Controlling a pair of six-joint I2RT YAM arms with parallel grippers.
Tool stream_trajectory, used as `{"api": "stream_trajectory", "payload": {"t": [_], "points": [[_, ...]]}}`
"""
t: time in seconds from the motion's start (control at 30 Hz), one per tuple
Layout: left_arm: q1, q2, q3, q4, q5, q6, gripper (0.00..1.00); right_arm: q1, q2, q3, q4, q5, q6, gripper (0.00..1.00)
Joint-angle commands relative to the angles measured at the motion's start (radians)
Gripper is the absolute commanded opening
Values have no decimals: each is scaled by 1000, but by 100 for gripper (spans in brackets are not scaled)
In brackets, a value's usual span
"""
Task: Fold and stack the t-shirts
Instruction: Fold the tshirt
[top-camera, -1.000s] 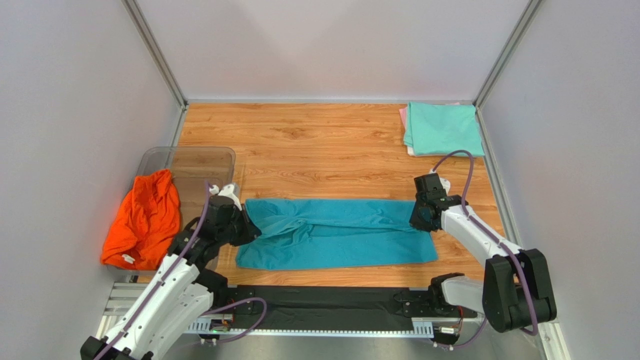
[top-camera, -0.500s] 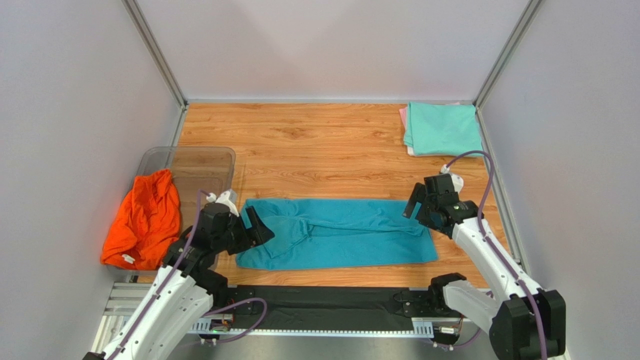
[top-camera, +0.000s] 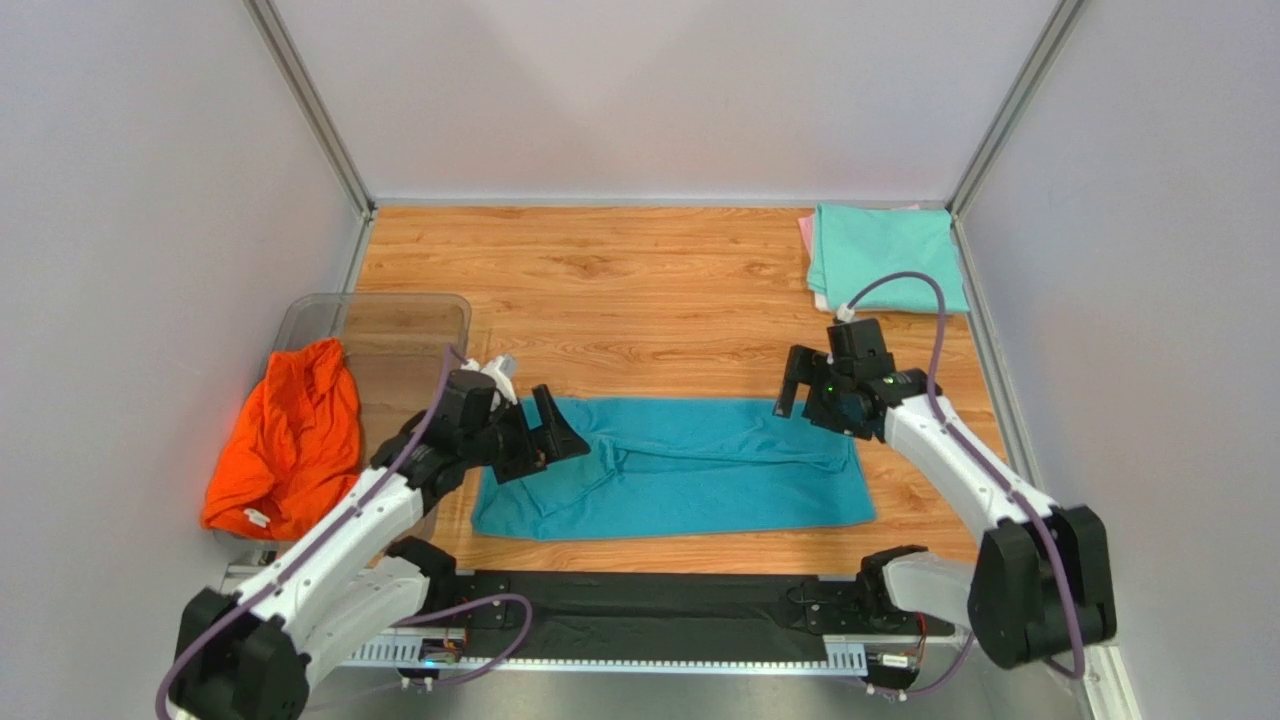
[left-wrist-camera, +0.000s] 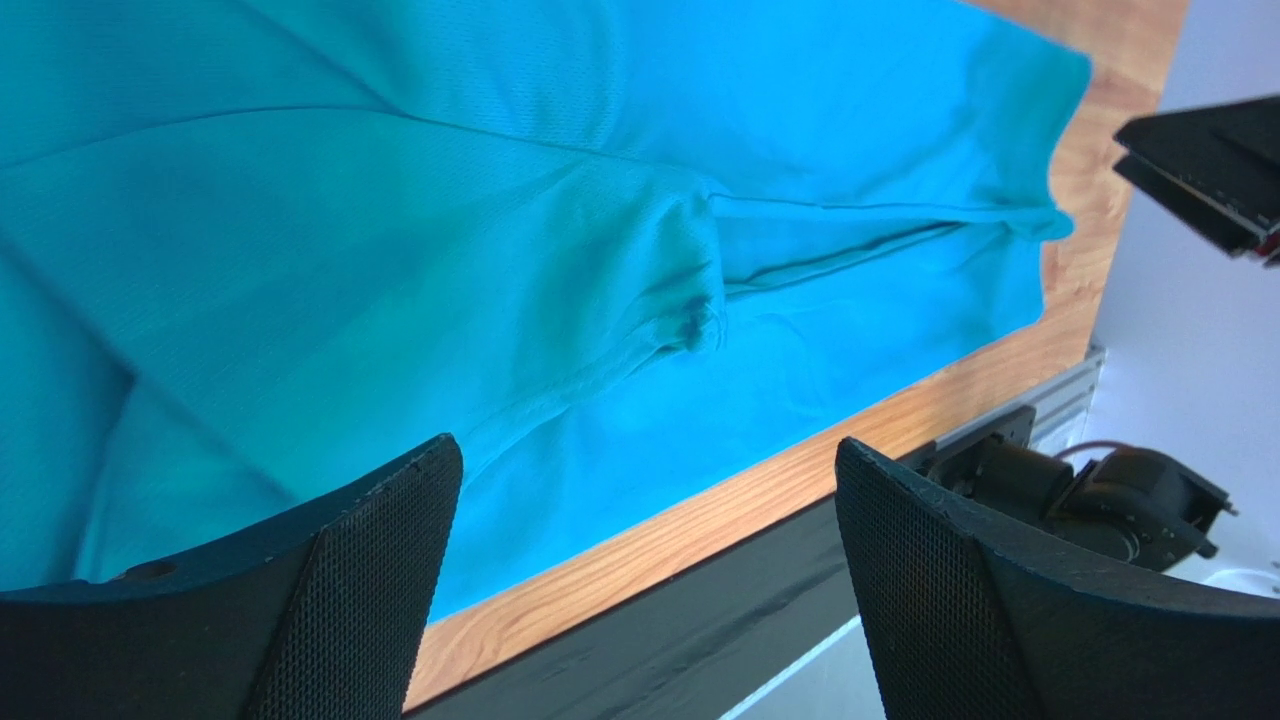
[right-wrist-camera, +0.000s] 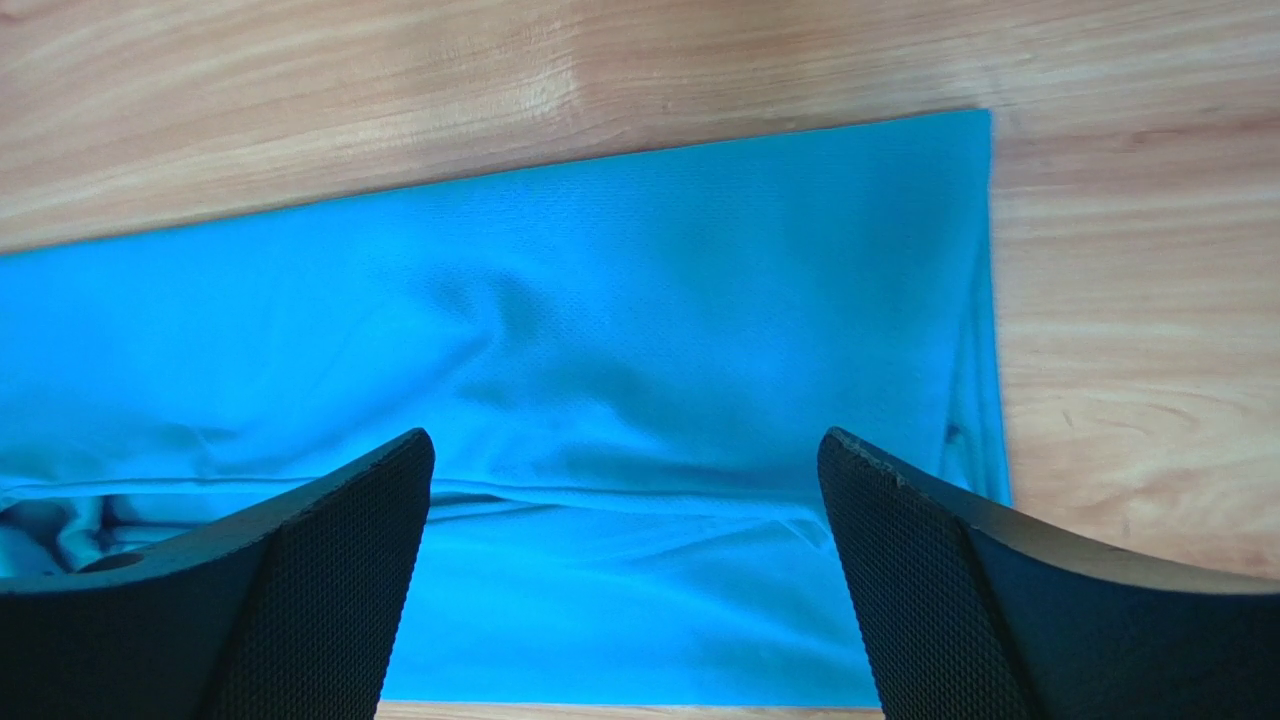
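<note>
Left hand (top-camera: 549, 438) wide, empty, above left end of teal-blue t-shirt (top-camera: 691, 468); right hand (top-camera: 804, 398) likewise above its far right corner

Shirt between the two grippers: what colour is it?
Plain teal-blue; the shirt shows best in the right wrist view.

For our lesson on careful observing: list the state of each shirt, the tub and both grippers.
Teal shirt: folded into a long strip, flat, rumpled.
Orange shirt: crumpled, unfolded, in the tub.
Mint shirt: folded, atop pink.
Pink shirt: under mint, only its edge showing.
Tub: upright, open.
Left gripper: open, empty.
Right gripper: open, empty.
</note>
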Motion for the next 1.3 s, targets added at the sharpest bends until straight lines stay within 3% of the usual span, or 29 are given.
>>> {"api": "stream_trajectory", "payload": {"t": [0.0,0.33,0.47,0.77,0.9,1.1,1.27], "points": [[-21,110,3,161,76,-25,100,40,125,49,67,-27,-25,100],[-21,305,-42,229,33,-18,100,146,223,4,55,50,-2,100],[-19,321,-57,228,-1,-13,100,153,132,-54,-27,85,16,100],[-15,362,-37,195,-68,28,100,162,-80,-151,-115,-117,150,100],[-4,399,-20,201,-68,41,100,163,-148,-166,-147,-127,171,100],[19,518,73,212,-67,90,100,163,-145,-119,-167,-52,150,100],[71,704,220,218,-23,131,100,161,-73,-59,-173,62,125,100]]}}
